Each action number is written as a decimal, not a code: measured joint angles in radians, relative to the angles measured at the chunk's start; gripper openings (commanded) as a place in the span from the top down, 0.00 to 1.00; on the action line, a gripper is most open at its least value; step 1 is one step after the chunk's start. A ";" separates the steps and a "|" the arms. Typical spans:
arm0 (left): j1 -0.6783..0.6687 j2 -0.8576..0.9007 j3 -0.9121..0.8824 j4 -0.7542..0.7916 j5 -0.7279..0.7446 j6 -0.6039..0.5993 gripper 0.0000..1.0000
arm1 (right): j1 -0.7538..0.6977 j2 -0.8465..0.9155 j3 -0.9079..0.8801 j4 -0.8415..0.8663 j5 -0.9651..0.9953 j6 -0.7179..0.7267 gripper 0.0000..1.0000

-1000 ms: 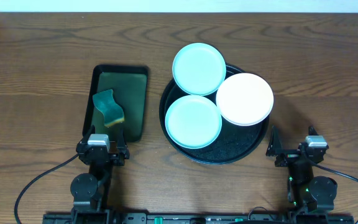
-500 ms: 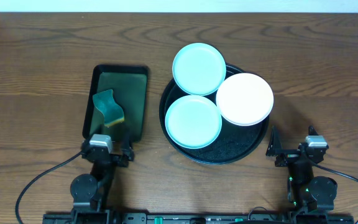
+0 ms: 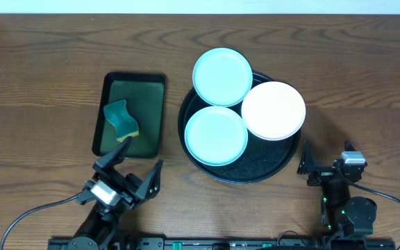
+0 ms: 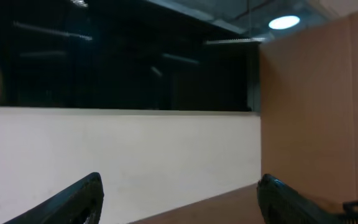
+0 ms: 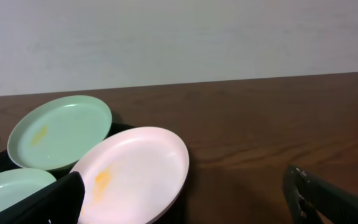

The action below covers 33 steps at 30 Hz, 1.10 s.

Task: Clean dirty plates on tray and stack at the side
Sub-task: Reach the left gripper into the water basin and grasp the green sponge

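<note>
Three plates lie on the round black tray (image 3: 257, 169): a mint-aqua plate (image 3: 222, 76) at the back overhanging the rim, a mint-aqua plate (image 3: 216, 135) at the front left, and a white plate (image 3: 273, 110) at the right. My left gripper (image 3: 132, 169) is open and empty, near the table's front, left of the tray. My right gripper (image 3: 325, 157) is open and empty, front right of the tray. The right wrist view shows the white plate (image 5: 132, 177) with a yellow smear, a smeared mint plate (image 5: 61, 130) behind it and the other mint plate (image 5: 8, 190). The left wrist view shows only open jaws (image 4: 179, 190) against a wall.
A rectangular black tray (image 3: 150, 104) with a green inside lies left of the round tray and holds a teal and yellow sponge (image 3: 120, 119). Bare wooden table (image 3: 367, 90) lies right of the round tray.
My left arm has lifted and swung to point toward the right, and its jaws have stayed open. The right arm and the plates have not moved.
</note>
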State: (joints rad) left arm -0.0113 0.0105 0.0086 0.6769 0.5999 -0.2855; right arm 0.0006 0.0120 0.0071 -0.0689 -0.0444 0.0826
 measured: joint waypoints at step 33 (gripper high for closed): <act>0.006 1.346 1.125 -1.372 -0.629 -0.200 0.21 | 0.000 0.000 0.000 0.000 0.000 0.000 0.01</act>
State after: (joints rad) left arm -0.0051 1.3567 1.1336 -0.6952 -0.0292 -0.4850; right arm 0.0006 0.0120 0.0071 -0.0689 -0.0444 0.0822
